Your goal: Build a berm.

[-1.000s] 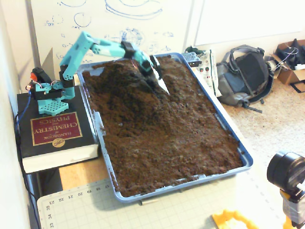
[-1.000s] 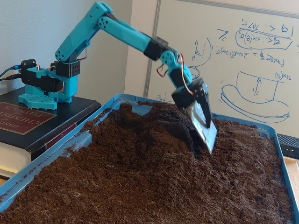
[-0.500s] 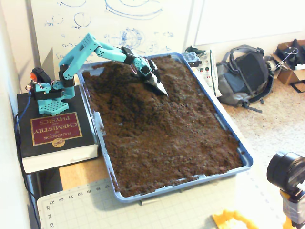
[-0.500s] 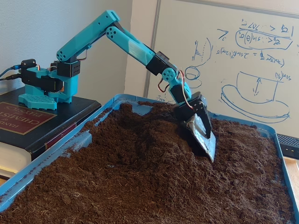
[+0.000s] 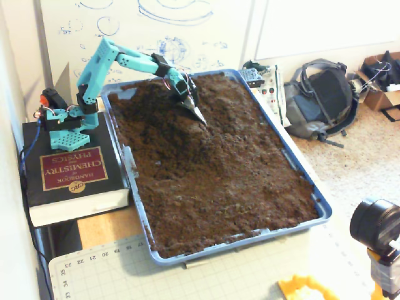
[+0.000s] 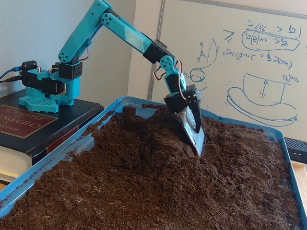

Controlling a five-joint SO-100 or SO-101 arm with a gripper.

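Observation:
The berm (image 5: 153,115) is a dark brown hump of loose soil at the far left end of the blue tray (image 5: 304,181); in the low fixed view the berm (image 6: 144,136) rises just left of centre. My teal arm reaches over it. The gripper (image 5: 197,114) carries a shiny metal scoop blade that points down, with its tip touching the soil on the berm's right slope. In the low fixed view the gripper (image 6: 195,141) shows the same blade at a slant, its tip at the soil surface. A black gripper finger shows against the blade.
The arm's base stands on a thick black book (image 5: 69,178) left of the tray (image 6: 48,160). A whiteboard (image 6: 259,57) is behind. A backpack (image 5: 319,100) lies on the floor at right, and a camera (image 5: 375,228) stands at the near right corner.
The blade has drawn back toward the arm's base, from further right in the soil to the berm's right slope, and the elbow has risen.

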